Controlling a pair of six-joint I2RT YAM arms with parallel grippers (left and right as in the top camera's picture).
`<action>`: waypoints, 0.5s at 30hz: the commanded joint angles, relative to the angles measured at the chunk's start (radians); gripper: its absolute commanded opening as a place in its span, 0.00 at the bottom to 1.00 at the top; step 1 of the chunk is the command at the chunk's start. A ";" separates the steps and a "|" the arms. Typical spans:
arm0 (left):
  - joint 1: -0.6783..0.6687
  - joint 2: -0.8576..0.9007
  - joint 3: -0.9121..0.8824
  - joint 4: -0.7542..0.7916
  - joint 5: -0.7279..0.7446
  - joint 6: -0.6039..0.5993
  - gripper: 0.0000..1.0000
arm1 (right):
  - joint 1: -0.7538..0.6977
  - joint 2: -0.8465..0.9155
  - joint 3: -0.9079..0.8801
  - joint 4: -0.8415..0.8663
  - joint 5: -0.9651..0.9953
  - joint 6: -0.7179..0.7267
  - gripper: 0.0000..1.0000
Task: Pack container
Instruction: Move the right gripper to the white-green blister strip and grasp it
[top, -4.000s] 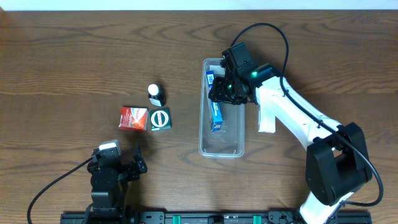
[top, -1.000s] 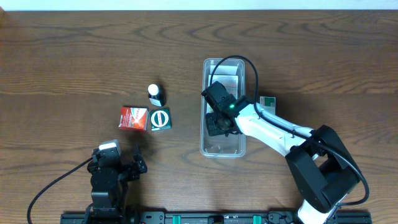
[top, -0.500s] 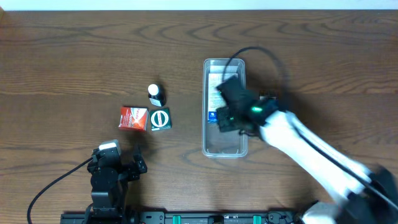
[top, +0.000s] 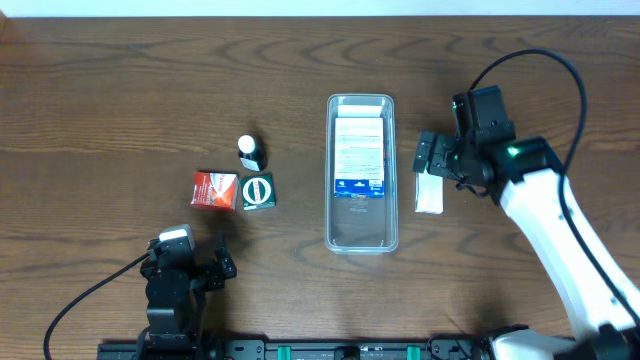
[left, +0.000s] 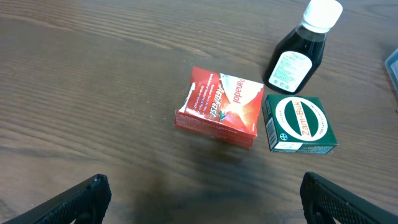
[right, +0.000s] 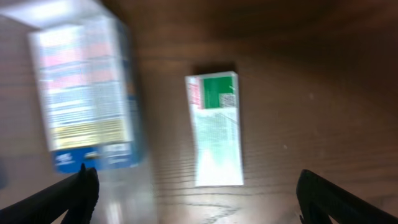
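The clear container (top: 361, 238) lies lengthwise in the middle of the table, with a blue and white box (top: 360, 158) flat inside it. My right gripper (top: 432, 158) hovers open to the container's right, above a white and green box (top: 429, 195) on the table. The blurred right wrist view shows that white and green box (right: 215, 130) ahead of the open gripper (right: 199, 199), with the blue and white box (right: 87, 93) to the left. My left gripper (top: 222, 258) is open near the front left, holding nothing.
Left of the container stand a red box (top: 214, 190), a green box (top: 258, 191) and a dark bottle with a white cap (top: 248, 151). The left wrist view shows the red box (left: 221, 107), green box (left: 300, 123) and bottle (left: 303, 46) ahead of the open gripper (left: 202, 199).
My right gripper opened and left the blue and white box in the container. It then swung right, out of the container, to above the white and green box. The left arm stayed still.
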 joint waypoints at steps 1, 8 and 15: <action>0.004 -0.007 -0.013 0.001 -0.005 0.017 0.98 | -0.023 0.111 -0.018 0.008 -0.035 0.027 0.96; 0.004 -0.007 -0.013 0.001 -0.005 0.017 0.98 | -0.024 0.286 -0.018 0.074 -0.064 0.028 0.83; 0.004 -0.007 -0.013 0.001 -0.005 0.017 0.98 | -0.035 0.350 -0.022 0.086 -0.063 0.039 0.72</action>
